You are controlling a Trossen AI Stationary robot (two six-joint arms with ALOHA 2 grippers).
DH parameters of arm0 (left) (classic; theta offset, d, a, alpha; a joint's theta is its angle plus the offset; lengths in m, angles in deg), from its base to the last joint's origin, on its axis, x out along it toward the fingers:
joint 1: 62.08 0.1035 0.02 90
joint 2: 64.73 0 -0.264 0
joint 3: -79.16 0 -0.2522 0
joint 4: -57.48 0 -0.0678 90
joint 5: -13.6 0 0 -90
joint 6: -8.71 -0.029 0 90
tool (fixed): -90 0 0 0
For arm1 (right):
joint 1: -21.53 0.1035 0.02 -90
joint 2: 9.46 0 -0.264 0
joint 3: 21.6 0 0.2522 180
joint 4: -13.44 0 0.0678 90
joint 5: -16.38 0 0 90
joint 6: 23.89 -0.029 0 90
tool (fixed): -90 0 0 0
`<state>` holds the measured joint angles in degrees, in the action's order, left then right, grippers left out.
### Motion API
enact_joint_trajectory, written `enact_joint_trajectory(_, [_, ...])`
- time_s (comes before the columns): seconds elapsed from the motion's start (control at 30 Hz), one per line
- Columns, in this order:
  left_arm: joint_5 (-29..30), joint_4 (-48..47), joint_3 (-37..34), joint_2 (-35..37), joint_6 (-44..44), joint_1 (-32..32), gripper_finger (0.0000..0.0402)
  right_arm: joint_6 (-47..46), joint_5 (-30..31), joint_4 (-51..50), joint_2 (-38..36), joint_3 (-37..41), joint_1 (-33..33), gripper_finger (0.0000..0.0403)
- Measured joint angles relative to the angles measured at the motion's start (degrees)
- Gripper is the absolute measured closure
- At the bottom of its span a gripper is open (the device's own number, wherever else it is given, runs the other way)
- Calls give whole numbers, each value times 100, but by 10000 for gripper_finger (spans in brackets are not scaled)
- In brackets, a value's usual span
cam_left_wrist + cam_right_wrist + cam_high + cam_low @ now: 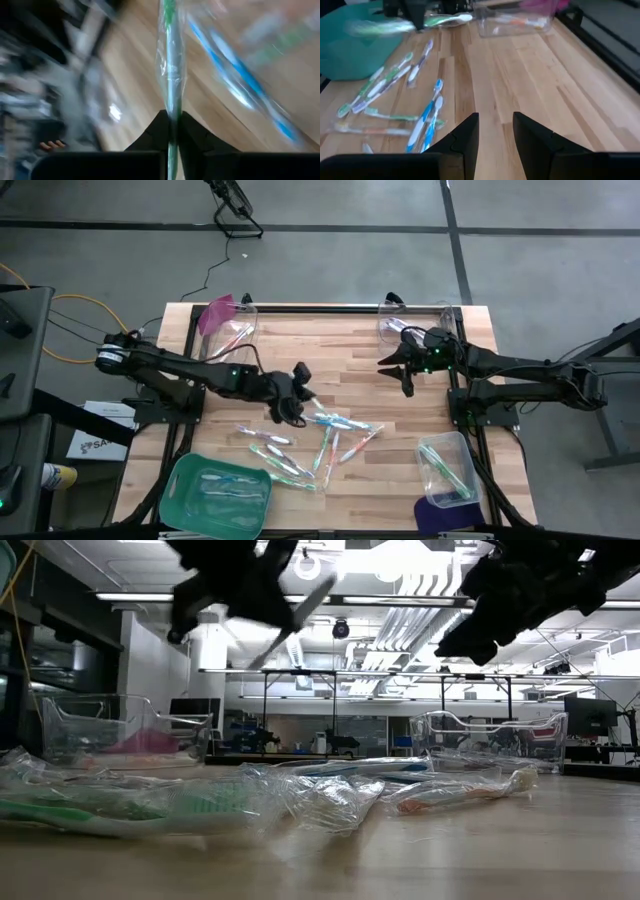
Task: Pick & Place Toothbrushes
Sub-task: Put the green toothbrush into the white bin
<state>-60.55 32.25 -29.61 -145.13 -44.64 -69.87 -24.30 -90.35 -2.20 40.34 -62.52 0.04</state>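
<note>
Several wrapped toothbrushes [320,442] lie loose on the wooden table's near middle; more lie in the teal tray [190,480]. Just beyond this scatter, my left gripper [292,395] hangs above the table, shut on a green-handled toothbrush [172,75] in a clear wrapper. That brush also shows high in the right wrist view [447,20] and, with the gripper [240,580], high in the low view. My right gripper [393,375] hovers open over the far right of the table, nothing between its fingers [470,135]. My left gripper pinches the green-handled toothbrush between its two fingers, with the wrapped handle [173,112] in the narrow gap. The brush reaches out past the fingertips and also back between the fingers. It is lifted clear of the table.
Three clear bins stand on the table. One with a pink lid [228,320] is at the far left, one [415,320] at the far right, and one with a purple lid [450,470] at the near right. Bare wood lies between the two grippers.
</note>
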Motion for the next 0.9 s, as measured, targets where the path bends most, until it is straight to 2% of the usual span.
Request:
enact_joint_trajectory(0.23, [-181,1412,2,-84,-281,458,390,233,28,408,134,0,342,290])
enact_joint_trajectory(0.4, [-829,2066,-176,-127,-145,974,390,349,337,147,104,0,572,290])
enact_joint_trajectory(0.53, [-1281,2705,-597,-139,69,1333,390,370,490,198,82,0,662,290])
enact_joint_trajectory(0.73, [-2190,4378,-1265,-131,521,1573,390,238,491,1067,205,0,705,290])
enact_joint_trajectory(0.9, [-2597,5708,-1750,-129,790,1562,390,86,483,1816,690,-2,947,290])
